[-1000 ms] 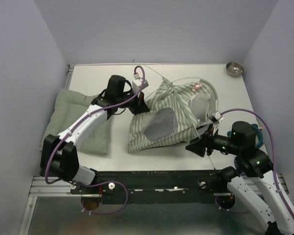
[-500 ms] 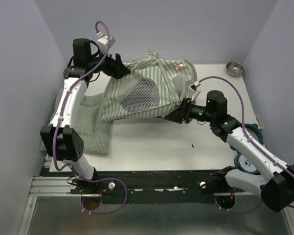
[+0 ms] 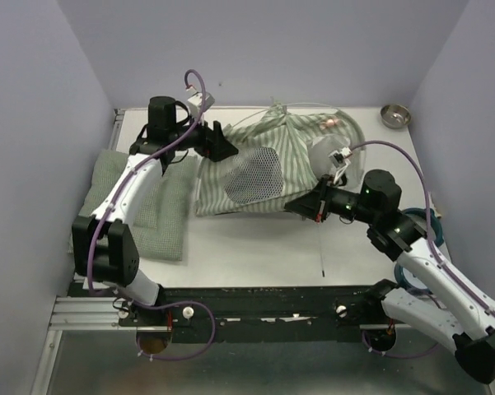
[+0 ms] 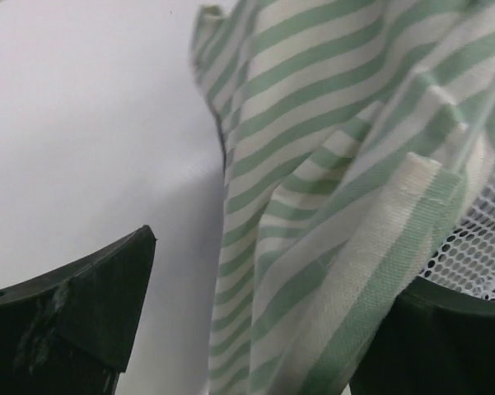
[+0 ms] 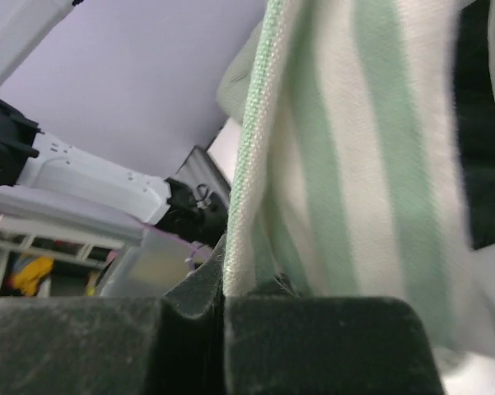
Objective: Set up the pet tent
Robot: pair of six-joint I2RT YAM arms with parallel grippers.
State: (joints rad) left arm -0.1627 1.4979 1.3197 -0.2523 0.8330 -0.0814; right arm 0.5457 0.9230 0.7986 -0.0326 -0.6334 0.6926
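Item: pet tent [image 3: 268,169], green-and-white striped, grey mesh window [image 3: 255,175] facing up. It is located mid-table toward the far side, slumped and only partly raised, its left edge just beside the green checked cushion [image 3: 161,210]. Thin whitish poles [image 3: 309,105] are seen arcing loose above the far edge, and a small pink tag [image 3: 331,123] is noted near the peak. Left gripper [image 3: 221,146]: set at the tent's far-left edge, jaws spread wide. In the wrist view striped cloth hangs between the fingers [image 4: 82,313], against one and well apart from the other, so nothing is pinched. Right gripper [image 3: 301,206]: placed at the near-right hem, jaws closed tight on a fold of tent fabric. A metal bowl [image 3: 395,115] is recorded at the far right corner, well apart. Hazards, as judged: with the tent held at one hem only, a pull by the right arm is likely to drag the whole body across the table [image 3: 255,255] rather than spread it open. The cloth may slide out of the unclosed left jaws. The springy poles may flick free or be caught on the right arm's purple cable [image 3: 395,145]. A shallow pinch may be lost if the hem is loaded.
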